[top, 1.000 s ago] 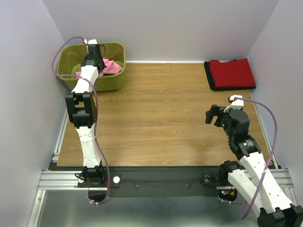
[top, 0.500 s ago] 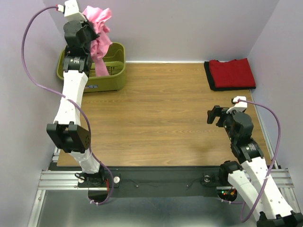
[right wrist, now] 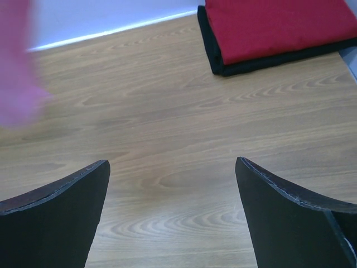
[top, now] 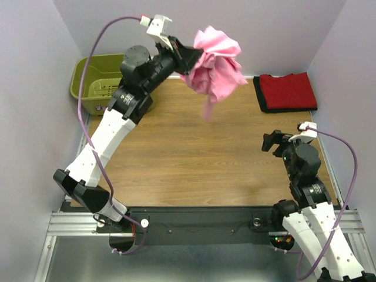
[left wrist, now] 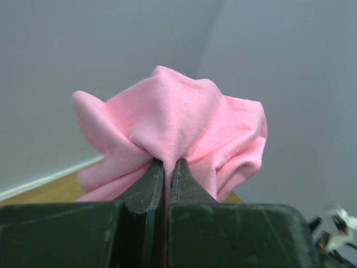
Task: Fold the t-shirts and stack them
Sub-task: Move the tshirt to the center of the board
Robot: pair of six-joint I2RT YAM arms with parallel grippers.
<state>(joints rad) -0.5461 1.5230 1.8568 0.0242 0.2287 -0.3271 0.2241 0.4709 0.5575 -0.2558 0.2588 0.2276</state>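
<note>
My left gripper pinches the bunched pink t-shirt high above the table so it hangs free, while my right gripper hovers wide open, ready to help.

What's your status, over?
Left gripper shut on pink shirt, high above table. Right gripper open, empty. Red shirt folded far right. Nothing blocking.

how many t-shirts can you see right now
3. The pink t-shirt hangs bunched from the left gripper; the red t-shirt lies folded at the far right; the black t-shirt lies beneath it, only its edge visible. The basket is empty.
</note>
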